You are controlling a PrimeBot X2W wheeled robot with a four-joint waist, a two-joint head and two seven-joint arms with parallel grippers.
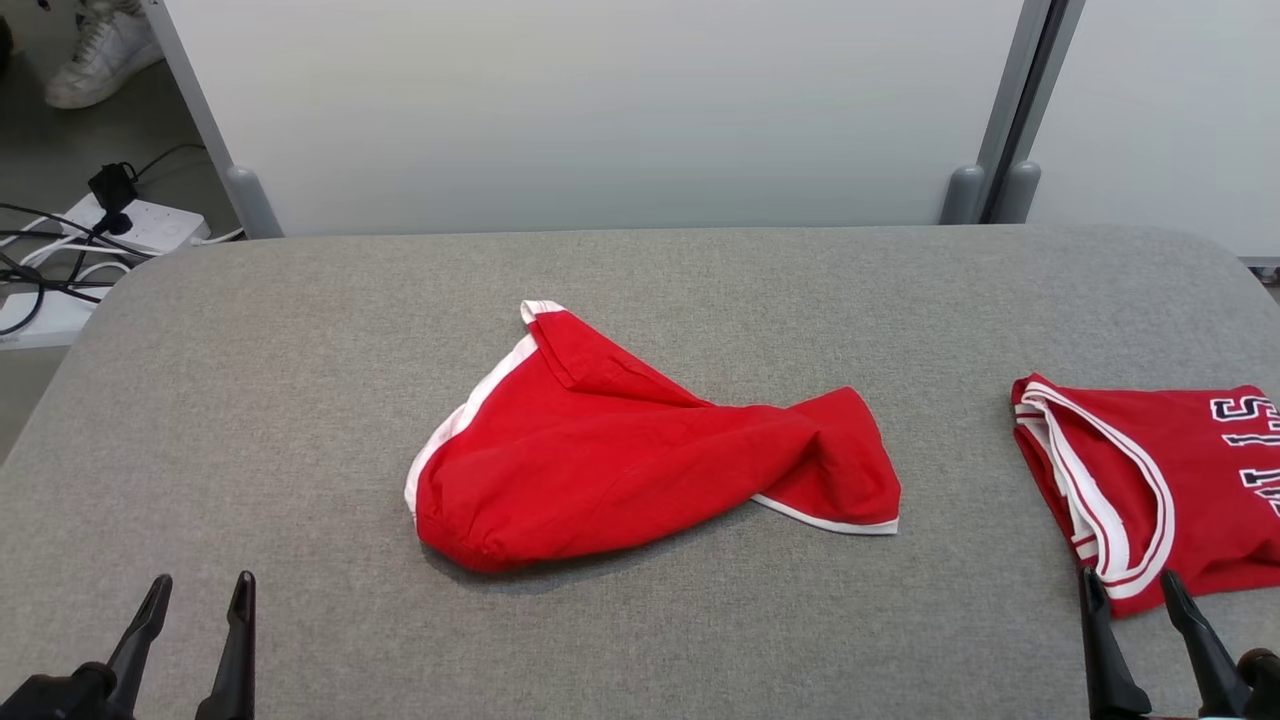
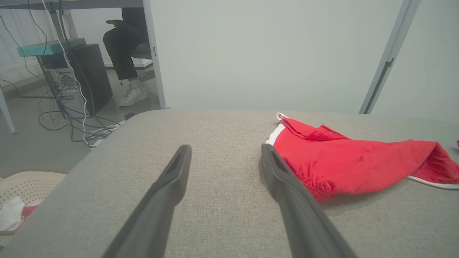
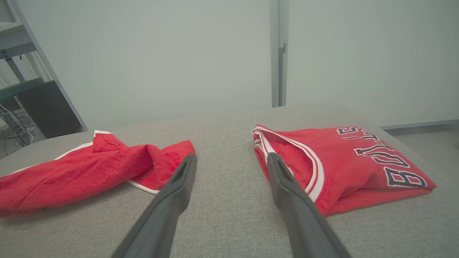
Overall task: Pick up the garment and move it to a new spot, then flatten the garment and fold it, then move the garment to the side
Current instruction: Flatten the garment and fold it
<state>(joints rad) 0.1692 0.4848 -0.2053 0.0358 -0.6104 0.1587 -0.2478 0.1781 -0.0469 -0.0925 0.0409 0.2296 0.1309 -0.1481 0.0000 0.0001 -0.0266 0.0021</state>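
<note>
The garment, red with white trim, lies crumpled in a loose heap at the middle of the grey padded table. It also appears on the right of the left wrist view and on the left of the right wrist view. My left gripper hovers open near the front left edge, short of the garment, its right finger well to the left of the heap. At the front right my right gripper is open too, with nothing between its fingers.
A folded red jersey with dark lettering lies at the table's right edge, just beyond my right fingers. White partition panels stand behind the table. A power strip with cables, a person's shoe and a basket are on the floor to the left.
</note>
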